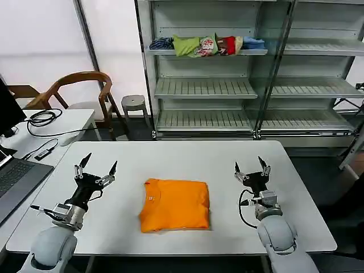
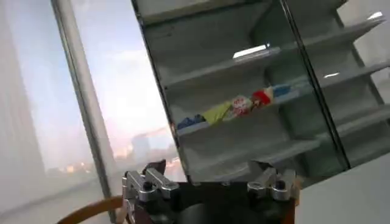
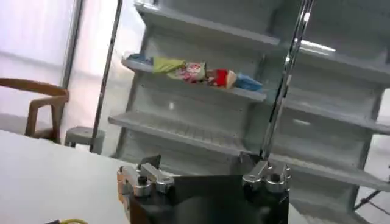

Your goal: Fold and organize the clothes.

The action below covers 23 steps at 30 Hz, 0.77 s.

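An orange T-shirt [image 1: 174, 205] is shown folded into a compact rectangle, lying flat on the white table [image 1: 187, 156] near its front middle, with the collar turned toward the robot's left. The T-shirt is placed between the two hands and is touched by neither. The left hand [image 1: 98, 164] is held above the table to the left of the T-shirt, well apart from it, with its two dark fingertips spread wide and pointing up and away; nothing is gripped. The right hand [image 1: 251, 166] is held to the right of the T-shirt, also clear of the fabric, with its fingertips parted and nothing between them. In the left wrist view, the fingers [image 2: 144, 182] of the left hand are seen set apart at the base of the frame. Behind the table, a metal shelf unit [image 1: 205, 88] is seen, and a row of bunched garments [image 1: 205, 45] is laid on one of its upper shelves. A wooden chair [image 1: 79, 91] and a small stool [image 1: 134, 103] stand to the left of the shelves.
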Available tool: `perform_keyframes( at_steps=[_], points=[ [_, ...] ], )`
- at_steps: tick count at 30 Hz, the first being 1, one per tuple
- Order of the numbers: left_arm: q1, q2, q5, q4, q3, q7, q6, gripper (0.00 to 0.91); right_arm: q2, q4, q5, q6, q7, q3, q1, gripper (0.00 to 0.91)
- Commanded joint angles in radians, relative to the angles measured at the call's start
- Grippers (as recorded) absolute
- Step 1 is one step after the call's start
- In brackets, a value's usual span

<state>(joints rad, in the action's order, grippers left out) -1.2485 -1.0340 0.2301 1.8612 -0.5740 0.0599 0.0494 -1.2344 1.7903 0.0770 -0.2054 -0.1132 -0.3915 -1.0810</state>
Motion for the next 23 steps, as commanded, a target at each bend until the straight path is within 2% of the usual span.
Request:
perform_keyframes(
  at_steps=[1,9,13,23],
  points=[
    [0.009,-0.008,-0.034,0.006,-0.016,0.048,-0.014,0.907,-0.01,0.004,-0.046,0.019,0.018,-0.008,0.001,0.907],
    [-0.006,-0.041,-0.086,0.043,-0.019,-0.028,-0.047,0.907,-0.007,0.03,-0.053,0.014,0.018,0.0,-0.008,0.907],
    [-0.051,-0.051,-0.093,0.057,-0.044,-0.027,-0.032,0.907,-0.006,0.042,-0.062,0.02,0.014,-0.007,-0.043,0.907],
    [-0.053,-0.052,-0.092,0.034,-0.051,-0.032,-0.009,0.907,-0.011,0.037,-0.08,0.039,0.015,-0.021,-0.063,0.907]
  ],
)
